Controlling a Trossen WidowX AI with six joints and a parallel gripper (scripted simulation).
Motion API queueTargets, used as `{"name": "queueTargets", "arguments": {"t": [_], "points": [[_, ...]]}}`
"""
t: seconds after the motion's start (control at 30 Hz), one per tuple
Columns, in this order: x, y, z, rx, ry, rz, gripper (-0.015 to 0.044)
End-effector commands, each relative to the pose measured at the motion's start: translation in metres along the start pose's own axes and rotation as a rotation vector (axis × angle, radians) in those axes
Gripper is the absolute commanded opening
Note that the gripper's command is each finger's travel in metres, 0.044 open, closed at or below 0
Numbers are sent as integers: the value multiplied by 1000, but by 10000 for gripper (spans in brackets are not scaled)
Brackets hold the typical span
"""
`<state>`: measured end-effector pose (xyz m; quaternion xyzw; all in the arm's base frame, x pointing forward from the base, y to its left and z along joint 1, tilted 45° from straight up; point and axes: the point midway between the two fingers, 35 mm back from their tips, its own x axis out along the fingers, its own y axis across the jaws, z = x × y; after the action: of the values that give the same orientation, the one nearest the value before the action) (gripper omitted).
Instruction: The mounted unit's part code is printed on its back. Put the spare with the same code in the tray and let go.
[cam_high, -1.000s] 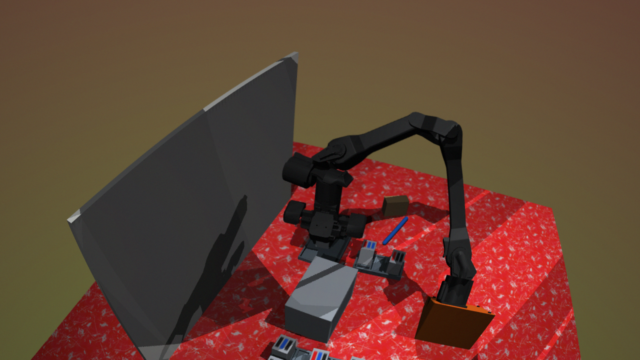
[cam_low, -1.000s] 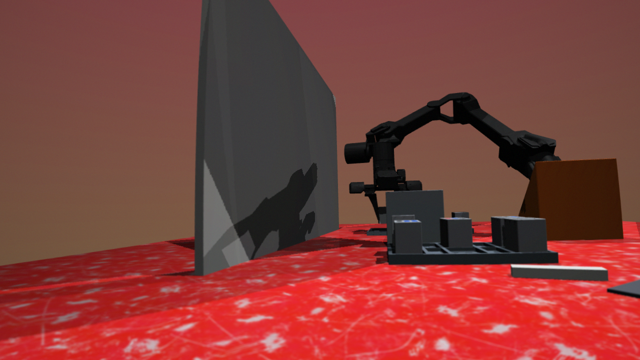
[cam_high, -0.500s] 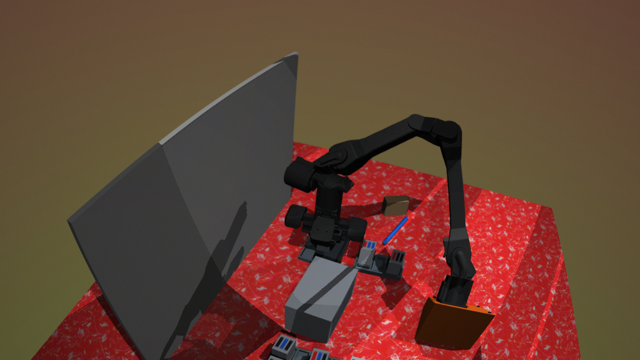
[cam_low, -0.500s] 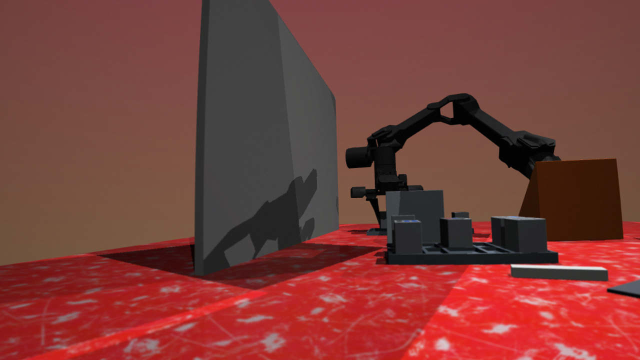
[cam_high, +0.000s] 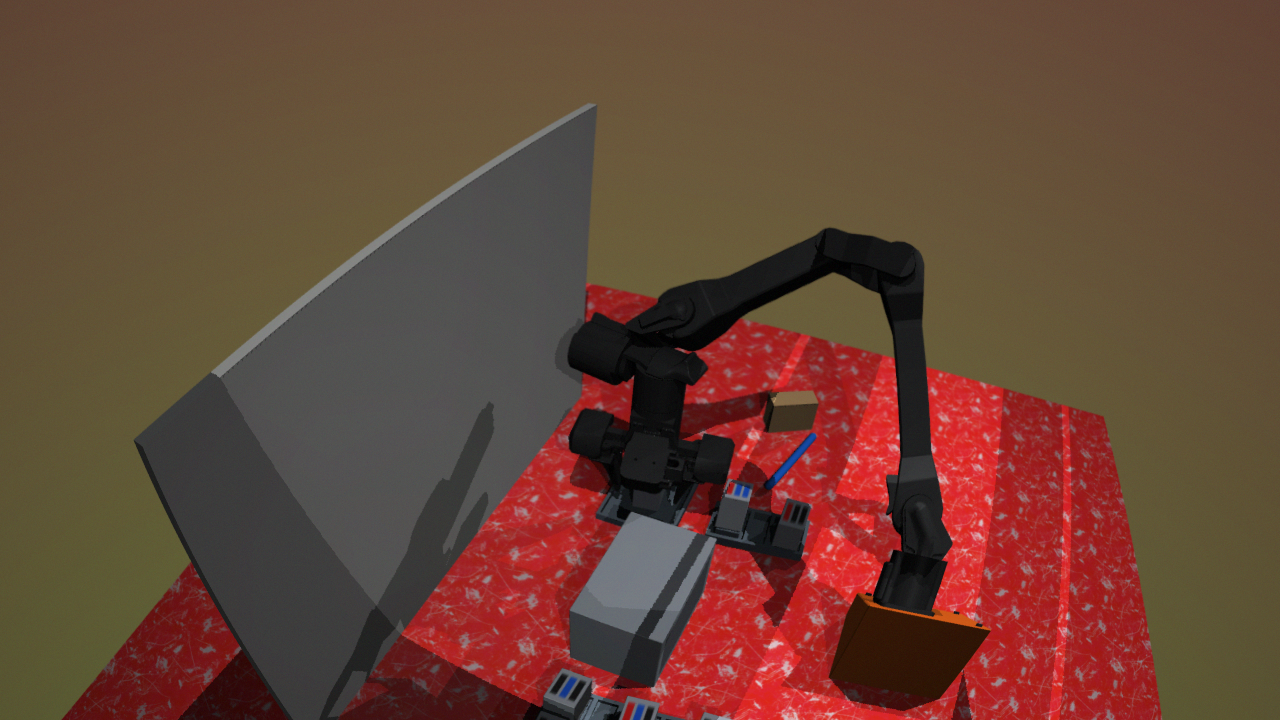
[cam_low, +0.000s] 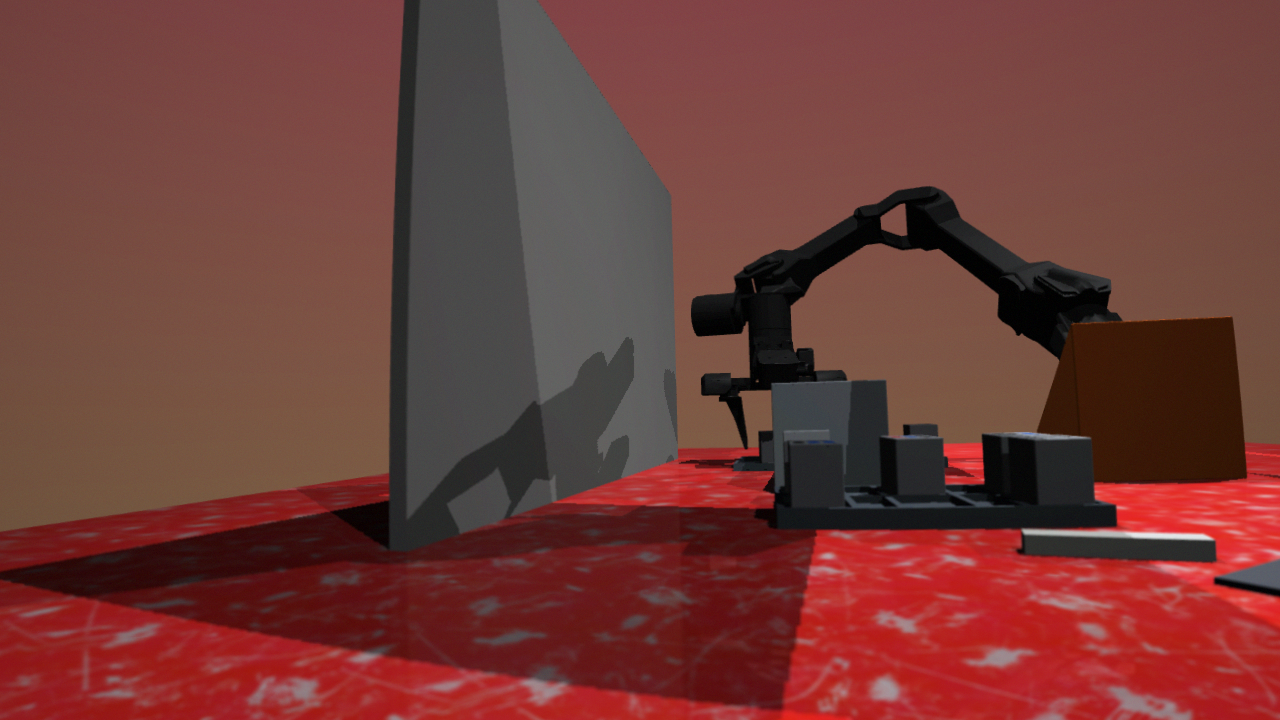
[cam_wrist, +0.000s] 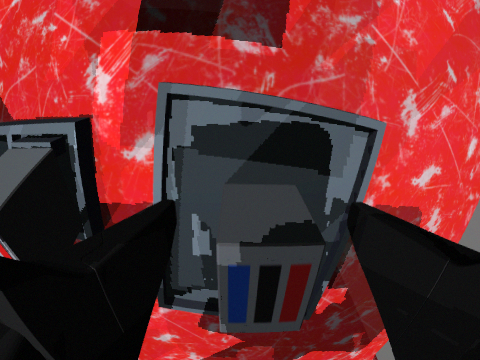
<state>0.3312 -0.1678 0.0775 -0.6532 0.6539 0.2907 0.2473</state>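
Wrist view alone shows the spare's (cam_wrist: 270, 280) blue-black-red stripes.

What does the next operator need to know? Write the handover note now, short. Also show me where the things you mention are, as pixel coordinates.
Gripper (cam_high: 651, 503) (cam_low: 768, 442) (cam_wrist: 266, 212): open, fingers either side of the spare, gap on both sides.
Spare with blue, black and red bars (cam_low: 766, 450) (cam_wrist: 270, 215): upright, apparently standing in the tray (cam_high: 605, 514) (cam_low: 742, 464) (cam_wrist: 272, 97).
Done: placed, it seems, and let go.
Left: probably raise the gripper straight up without nudging the spare. The mounted unit's code isn't readable in these views, so the match is unconfirmed.
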Motion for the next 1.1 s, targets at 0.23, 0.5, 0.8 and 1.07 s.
{"name": "queueTargets", "arguments": {"t": [0.23,0.5,0.8,1.07], "points": [[-95,-1,2,-6,-2,4,440],[-107,1,2,-7,0,4,440],[-102,-1,5,-16,-5,0,440],[-102,-1,5,-16,-5,0,440]]}}
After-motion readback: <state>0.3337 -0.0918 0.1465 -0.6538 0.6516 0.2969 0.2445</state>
